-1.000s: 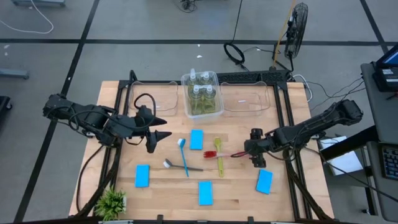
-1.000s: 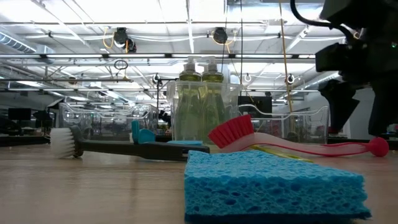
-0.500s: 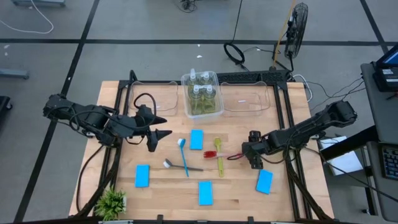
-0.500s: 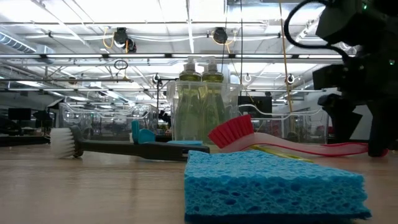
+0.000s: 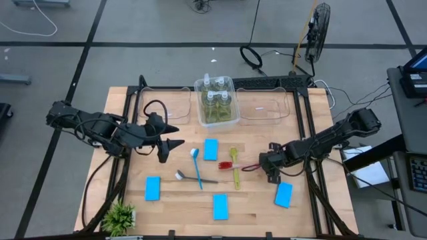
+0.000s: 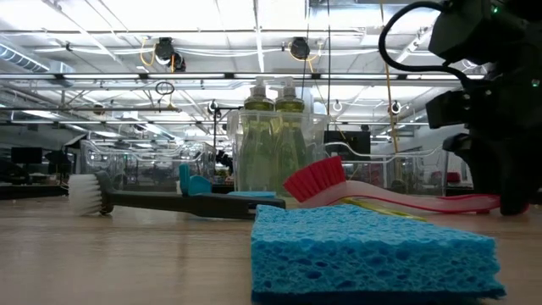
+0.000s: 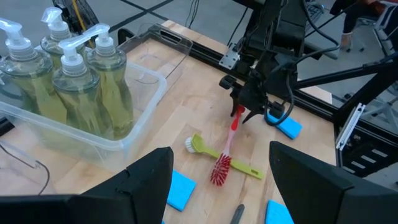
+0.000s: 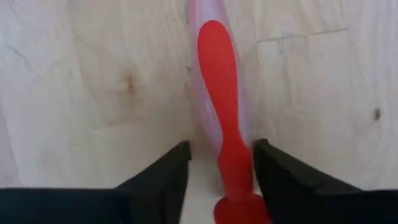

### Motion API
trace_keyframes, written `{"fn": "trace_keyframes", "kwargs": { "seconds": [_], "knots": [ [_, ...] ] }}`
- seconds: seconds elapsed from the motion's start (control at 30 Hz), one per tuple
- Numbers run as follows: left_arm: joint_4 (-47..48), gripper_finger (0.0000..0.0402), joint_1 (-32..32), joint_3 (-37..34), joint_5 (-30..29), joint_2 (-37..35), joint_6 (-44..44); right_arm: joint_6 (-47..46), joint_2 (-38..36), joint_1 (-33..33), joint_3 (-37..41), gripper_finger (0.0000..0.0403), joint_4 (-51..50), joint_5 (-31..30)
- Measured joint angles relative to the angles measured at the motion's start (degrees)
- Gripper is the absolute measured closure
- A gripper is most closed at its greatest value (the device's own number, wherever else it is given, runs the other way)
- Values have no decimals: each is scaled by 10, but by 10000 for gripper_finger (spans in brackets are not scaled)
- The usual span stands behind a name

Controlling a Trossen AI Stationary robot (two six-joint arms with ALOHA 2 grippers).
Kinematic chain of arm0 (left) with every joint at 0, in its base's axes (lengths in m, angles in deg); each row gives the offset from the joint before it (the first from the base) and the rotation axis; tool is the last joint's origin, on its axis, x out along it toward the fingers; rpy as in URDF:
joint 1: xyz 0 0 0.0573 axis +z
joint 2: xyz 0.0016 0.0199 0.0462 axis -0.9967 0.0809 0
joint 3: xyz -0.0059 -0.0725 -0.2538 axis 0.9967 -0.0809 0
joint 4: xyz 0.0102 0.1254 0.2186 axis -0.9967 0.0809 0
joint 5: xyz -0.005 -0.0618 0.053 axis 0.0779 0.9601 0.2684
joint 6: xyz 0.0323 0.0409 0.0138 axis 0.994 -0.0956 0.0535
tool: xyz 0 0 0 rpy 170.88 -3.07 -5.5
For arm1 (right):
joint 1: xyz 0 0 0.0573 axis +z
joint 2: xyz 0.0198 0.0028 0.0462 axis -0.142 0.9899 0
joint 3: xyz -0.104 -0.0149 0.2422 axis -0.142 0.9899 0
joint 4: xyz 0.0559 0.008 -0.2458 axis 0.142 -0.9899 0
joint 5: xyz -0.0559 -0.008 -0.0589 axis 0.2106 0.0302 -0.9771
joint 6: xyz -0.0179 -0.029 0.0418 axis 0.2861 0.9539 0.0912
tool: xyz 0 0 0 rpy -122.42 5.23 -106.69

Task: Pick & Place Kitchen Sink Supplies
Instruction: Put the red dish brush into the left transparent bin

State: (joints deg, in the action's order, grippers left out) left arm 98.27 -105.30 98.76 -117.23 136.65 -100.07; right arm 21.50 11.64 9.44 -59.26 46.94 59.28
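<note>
My right gripper sits low on the wooden table, fingers apart around the red brush handle at table centre, three o'clock side. My left gripper, open, hovers at nine o'clock. Behind, a workshop with ceiling lights.

Pale wooden table with visible grain and knots, matt; blue sponge coarse and porous; red brush handle smooth glossy plastic over a translucent layer; bin and bottles clear glossy plastic; gripper fingers matt black.
</note>
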Motion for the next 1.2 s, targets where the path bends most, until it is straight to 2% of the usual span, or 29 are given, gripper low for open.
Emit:
{"fn": "trace_keyframes", "kwargs": {
  "seconds": [0.17,0.23,0.6,0.87,1.03,1.2],
  "knots": [
    [0,133,0,0,0,0,0,-23,-2,0,0,334,-2,1],
    [0,133,0,0,0,0,0,-28,-10,0,1,349,-3,0],
    [0,133,0,0,0,0,0,-78,-67,-1,3,349,-42,-9],
    [-1,133,0,0,1,0,0,-113,-155,0,3,349,-41,11],
    [-2,133,0,0,4,0,-1,-135,-219,0,3,349,26,26],
    [-3,133,0,0,5,0,-7,-151,-268,0,2,349,157,41]
  ]
}}
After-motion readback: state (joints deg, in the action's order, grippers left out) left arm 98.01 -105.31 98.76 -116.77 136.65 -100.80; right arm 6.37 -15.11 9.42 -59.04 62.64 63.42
